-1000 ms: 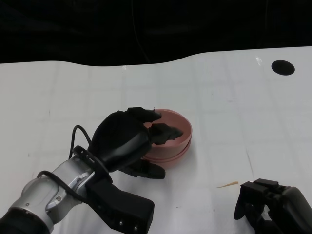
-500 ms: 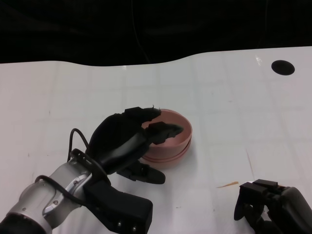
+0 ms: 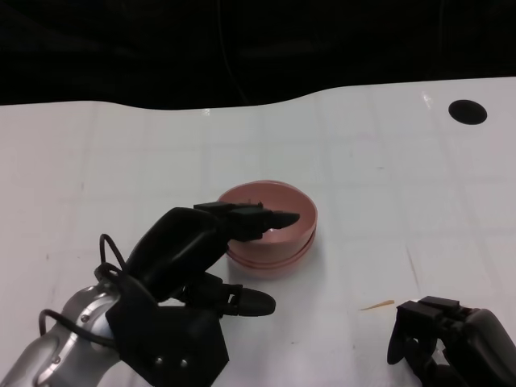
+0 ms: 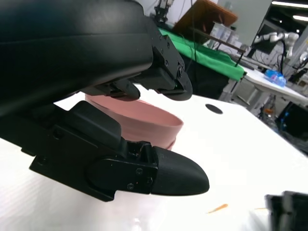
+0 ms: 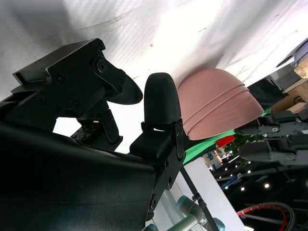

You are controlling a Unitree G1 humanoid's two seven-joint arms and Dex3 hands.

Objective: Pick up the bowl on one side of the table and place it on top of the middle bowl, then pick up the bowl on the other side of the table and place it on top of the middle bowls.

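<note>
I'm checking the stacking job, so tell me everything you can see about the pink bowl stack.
The pink bowl stack stands upright on the white table, near its middle. It looks like matte plastic, round, with nested rims showing as bands down its side; the right wrist view shows about three layers. The inside looks empty. The left hand reaches over its near rim with fingers apart, holding nothing; contact cannot be told.

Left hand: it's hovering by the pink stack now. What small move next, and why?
Probably draw the left hand back off the pink bowls. They sit nested mid-table, its fingers hold nothing above the rim, and the right hand rests aside.
</note>
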